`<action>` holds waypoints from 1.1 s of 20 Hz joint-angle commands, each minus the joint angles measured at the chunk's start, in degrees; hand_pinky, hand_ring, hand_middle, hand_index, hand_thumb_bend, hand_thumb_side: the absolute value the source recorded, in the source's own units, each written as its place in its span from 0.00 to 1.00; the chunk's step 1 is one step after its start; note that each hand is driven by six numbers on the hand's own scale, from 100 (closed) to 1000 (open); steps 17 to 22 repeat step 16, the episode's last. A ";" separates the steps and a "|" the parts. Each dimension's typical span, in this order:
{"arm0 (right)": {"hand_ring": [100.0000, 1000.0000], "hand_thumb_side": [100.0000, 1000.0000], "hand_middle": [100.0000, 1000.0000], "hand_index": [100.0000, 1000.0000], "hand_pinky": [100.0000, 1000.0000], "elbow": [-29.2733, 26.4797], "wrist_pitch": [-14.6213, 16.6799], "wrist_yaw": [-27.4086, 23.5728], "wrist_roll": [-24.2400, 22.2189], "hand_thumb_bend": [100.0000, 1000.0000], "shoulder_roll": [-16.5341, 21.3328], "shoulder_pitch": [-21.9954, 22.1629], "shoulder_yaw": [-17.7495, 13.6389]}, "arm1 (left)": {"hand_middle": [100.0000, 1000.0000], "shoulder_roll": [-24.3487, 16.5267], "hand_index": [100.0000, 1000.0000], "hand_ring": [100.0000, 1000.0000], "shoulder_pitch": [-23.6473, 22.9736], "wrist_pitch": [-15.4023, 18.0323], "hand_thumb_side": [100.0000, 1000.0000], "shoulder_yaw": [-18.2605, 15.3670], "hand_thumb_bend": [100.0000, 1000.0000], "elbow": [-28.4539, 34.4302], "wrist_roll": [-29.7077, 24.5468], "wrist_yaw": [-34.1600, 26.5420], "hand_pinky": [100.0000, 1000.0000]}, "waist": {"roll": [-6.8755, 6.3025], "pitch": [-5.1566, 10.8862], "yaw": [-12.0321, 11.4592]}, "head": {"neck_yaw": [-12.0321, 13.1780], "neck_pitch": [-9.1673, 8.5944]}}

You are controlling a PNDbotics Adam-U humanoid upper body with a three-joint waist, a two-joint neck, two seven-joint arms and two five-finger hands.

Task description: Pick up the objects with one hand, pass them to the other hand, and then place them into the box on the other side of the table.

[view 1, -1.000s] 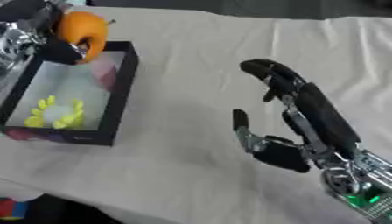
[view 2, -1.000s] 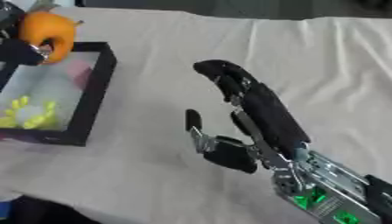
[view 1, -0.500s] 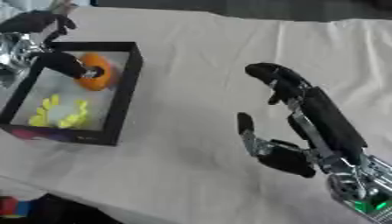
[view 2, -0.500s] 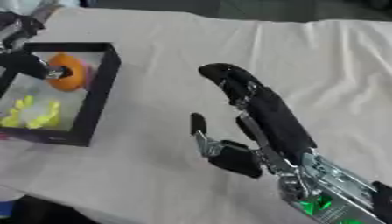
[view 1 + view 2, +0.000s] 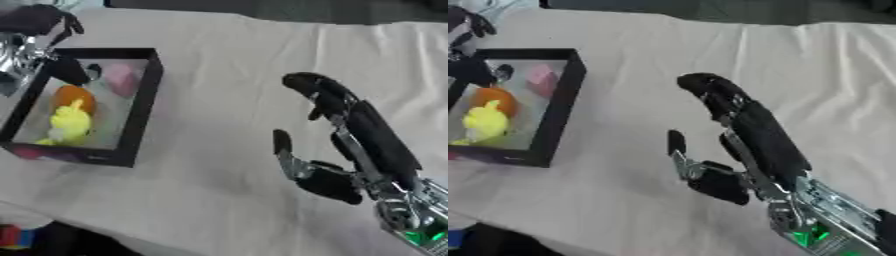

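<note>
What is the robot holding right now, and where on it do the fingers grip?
Nothing. The right hand hangs open over the bare cloth. The left hand is at the box's far corner, its fingers on nothing; the orange object lies inside.

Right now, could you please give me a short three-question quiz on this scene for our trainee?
1. True or false: the orange object lies inside the black box.
2. Which hand rests open over the bare cloth: A left, B right?
3. Fill in: the object beside the orange one is ____ in colour.

Key: 1 true. 2 B, the right hand; the left hand is at the box's far corner, its fingers unclear. 3 yellow.
</note>
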State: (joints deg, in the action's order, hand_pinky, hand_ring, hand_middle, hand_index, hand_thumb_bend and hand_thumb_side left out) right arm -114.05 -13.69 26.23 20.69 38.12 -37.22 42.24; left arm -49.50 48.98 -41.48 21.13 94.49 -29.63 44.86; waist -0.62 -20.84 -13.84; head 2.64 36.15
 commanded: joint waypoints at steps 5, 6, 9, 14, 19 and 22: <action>0.89 0.43 0.81 0.88 0.42 -0.54 1.75 -7.92 6.58 0.00 1.99 2.86 -6.06 | 0.65 0.88 0.85 0.66 -3.66 2.24 0.46 -7.63 0.00 15.28 26.02 -36.39 0.79 | 0.62 2.44 1.50 | -3.94 0.73; 0.88 0.44 0.81 0.87 0.41 -0.54 2.98 -10.24 7.99 0.00 2.49 3.96 -7.65 | 0.66 1.37 0.87 0.67 -5.13 4.57 0.51 -8.00 0.00 16.70 31.51 -43.24 0.79 | 0.82 2.68 2.03 | -4.29 0.74; 0.83 0.47 0.76 0.82 0.33 -0.54 6.90 -19.60 9.53 0.00 3.74 8.21 -12.36 | 0.63 3.03 0.86 0.65 -9.18 13.78 0.53 -7.76 0.00 19.60 45.34 -62.99 0.77 | 1.09 3.16 3.56 | -5.01 0.70; 0.88 0.47 0.83 0.86 0.31 -0.54 11.99 -36.99 8.22 0.00 3.69 15.39 -20.41 | 0.66 9.37 0.87 0.65 -14.29 31.89 0.57 -6.48 0.00 20.08 53.94 -76.33 0.75 | 1.33 3.52 5.80 | -4.34 0.68; 0.89 0.50 0.85 0.87 0.32 -0.54 14.46 -42.21 7.42 0.00 2.96 18.05 -22.88 | 0.69 12.45 0.88 0.68 -16.00 36.31 0.58 -6.26 0.00 20.09 54.98 -76.98 0.77 | 1.39 3.54 6.44 | -3.90 0.54; 0.89 0.50 0.85 0.87 0.32 -0.54 14.46 -42.21 7.42 0.00 2.96 18.05 -22.88 | 0.69 12.45 0.88 0.68 -16.00 36.31 0.58 -6.26 0.00 20.09 54.98 -76.98 0.77 | 1.39 3.54 6.44 | -3.90 0.54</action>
